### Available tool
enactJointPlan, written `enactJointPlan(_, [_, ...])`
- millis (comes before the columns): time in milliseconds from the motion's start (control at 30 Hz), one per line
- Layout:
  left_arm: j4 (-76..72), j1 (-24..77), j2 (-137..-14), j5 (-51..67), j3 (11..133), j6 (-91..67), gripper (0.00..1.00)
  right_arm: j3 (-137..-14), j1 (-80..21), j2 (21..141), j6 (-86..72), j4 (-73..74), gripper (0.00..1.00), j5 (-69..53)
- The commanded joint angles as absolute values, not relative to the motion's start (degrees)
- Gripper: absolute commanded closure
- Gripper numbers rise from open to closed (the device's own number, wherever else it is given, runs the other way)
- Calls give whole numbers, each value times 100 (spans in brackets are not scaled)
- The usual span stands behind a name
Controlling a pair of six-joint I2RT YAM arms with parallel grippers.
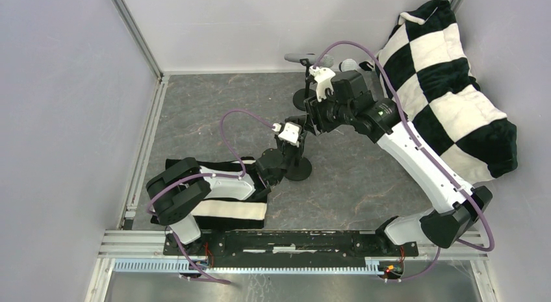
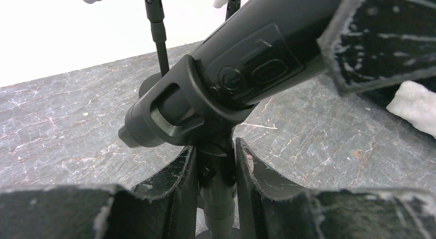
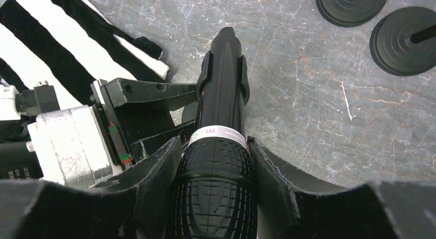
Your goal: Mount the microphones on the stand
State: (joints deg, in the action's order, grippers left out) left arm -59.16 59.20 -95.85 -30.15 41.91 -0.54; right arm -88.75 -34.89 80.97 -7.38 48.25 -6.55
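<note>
The black microphone lies tilted in the clip of the near stand. Its tail end pokes out through the clip. My right gripper is shut on the microphone's ribbed mesh head, just behind the white ring. My left gripper is shut on the stand's post right under the clip, one finger on each side. From above, the two grippers meet over the stand and hide the microphone. A silver-grey microphone sits on a stand at the back, with another mesh head beside it.
Two round black stand bases stand on the grey slab beyond the near stand. A black-and-white checkered cushion fills the right back corner. A striped cloth lies under my left arm. Walls close in the left and back.
</note>
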Motion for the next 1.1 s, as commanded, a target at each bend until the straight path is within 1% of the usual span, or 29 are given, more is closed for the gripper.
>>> enactJointPlan(0, [-5713,6401,-9743,-2202,4144,211,98,-8527,-3524,8770,-632,4786,100,-237])
enactJointPlan(700, [-5724,6405,-9712,-2300,4068,163,98,-8178,-3528,8923,-633,4323,99,-357])
enactJointPlan(733, [-5720,6400,-9708,-2325,4068,154,98,-8174,-3529,8907,-634,4282,97,-377])
enactJointPlan(800, [-5721,6400,-9704,-2380,4042,109,98,-8164,-3527,8857,-639,4210,86,-444])
enactJointPlan(933, [-5722,6392,-9719,-2547,3982,18,98,-8198,-3530,8586,-629,4017,61,-585])
enactJointPlan(1067, [-5583,6386,-9760,-2674,3985,-190,98,-8209,-3537,8127,-528,3858,45,-832])
